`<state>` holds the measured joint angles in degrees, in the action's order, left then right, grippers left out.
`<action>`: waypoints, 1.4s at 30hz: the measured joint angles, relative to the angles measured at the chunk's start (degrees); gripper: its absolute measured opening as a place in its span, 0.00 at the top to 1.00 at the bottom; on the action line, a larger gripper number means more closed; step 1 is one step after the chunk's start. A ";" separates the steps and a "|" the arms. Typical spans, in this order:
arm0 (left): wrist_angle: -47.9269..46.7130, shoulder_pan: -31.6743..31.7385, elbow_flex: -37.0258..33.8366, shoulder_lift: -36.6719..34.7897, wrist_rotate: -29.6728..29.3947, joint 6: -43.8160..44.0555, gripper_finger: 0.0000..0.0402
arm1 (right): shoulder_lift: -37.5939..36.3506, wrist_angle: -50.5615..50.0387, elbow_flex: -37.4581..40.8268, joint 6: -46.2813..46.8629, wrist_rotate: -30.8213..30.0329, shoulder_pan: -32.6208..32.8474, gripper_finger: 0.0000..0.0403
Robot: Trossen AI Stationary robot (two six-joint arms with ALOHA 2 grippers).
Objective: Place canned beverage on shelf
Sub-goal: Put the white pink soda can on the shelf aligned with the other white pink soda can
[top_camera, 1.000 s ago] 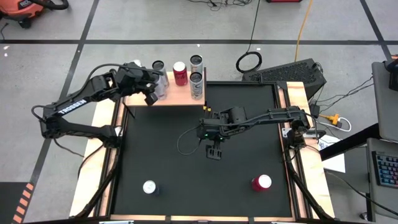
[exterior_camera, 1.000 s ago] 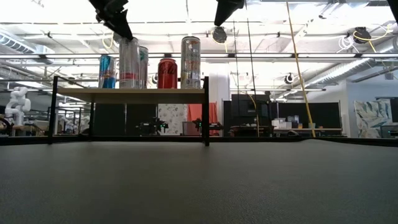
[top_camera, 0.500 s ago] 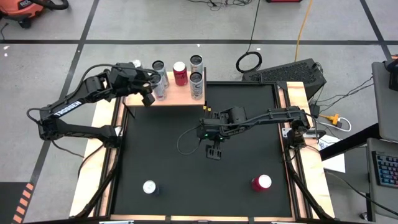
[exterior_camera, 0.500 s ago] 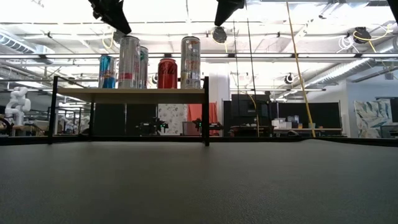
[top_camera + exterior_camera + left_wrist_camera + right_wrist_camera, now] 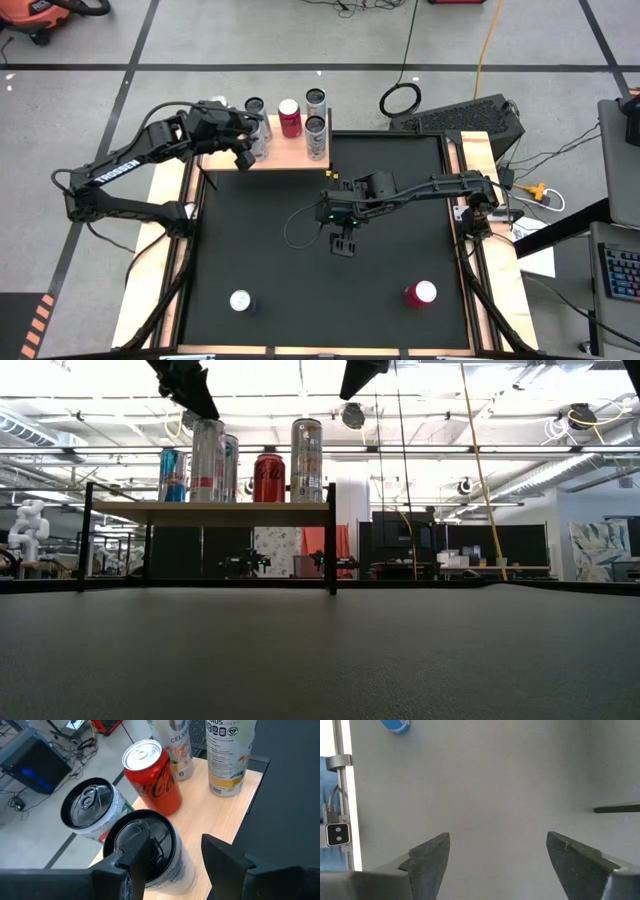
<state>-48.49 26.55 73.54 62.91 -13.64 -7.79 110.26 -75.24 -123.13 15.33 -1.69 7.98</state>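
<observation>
The left gripper (image 5: 243, 150) hung over the near-left part of the shelf (image 5: 285, 159), directly above a tall silver can (image 5: 150, 852) that stood upright on the board. Seen from the left wrist, the dark top of that can sat mostly under the left finger, and the two fingers (image 5: 225, 862) stood apart; from the table-level camera the gripper (image 5: 200, 400) looked to be at the can's rim (image 5: 207, 460) or just clear of it, and I could not tell whether it was touching. The can's long axis ran straight up, in line with the gripper above it, so any withdrawal would have to go up before sideways.

Close behind the silver can stood a green-and-white can (image 5: 92, 810), a red Coca-Cola can (image 5: 152, 777) and two tall Celsius cans (image 5: 227, 755), all upright on the shelf and close enough to be knocked.

The right gripper (image 5: 345, 243) waited over the middle of the black mat, its fingers (image 5: 427, 855) spread wide and empty. Two cans remained on the mat: a silver-topped one (image 5: 240, 300) nearer the left arm, a red one (image 5: 420, 293) nearer the right.
</observation>
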 joint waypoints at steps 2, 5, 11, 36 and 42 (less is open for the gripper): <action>-0.03 0.00 0.00 0.05 -0.09 0.02 0.55 | 0.00 0.00 0.00 -0.14 0.00 -0.01 0.22; -1.16 0.00 0.02 0.02 -0.19 0.13 0.55 | 0.00 0.00 0.00 -0.52 0.00 0.00 0.22; -4.27 -0.04 0.17 -0.13 -0.48 -0.11 0.55 | 0.00 0.00 0.00 -0.44 0.00 0.00 0.22; -7.72 0.00 -0.09 -4.78 -2.50 -1.60 0.55 | 0.00 0.06 0.00 0.27 0.01 0.00 0.22; -7.91 0.00 -0.11 -4.81 -2.46 -0.79 0.55 | 0.00 0.07 0.00 -0.99 0.00 0.00 0.22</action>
<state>-56.40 26.55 73.43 58.11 -16.10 -8.59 110.26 -75.18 -123.13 14.34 -1.69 7.98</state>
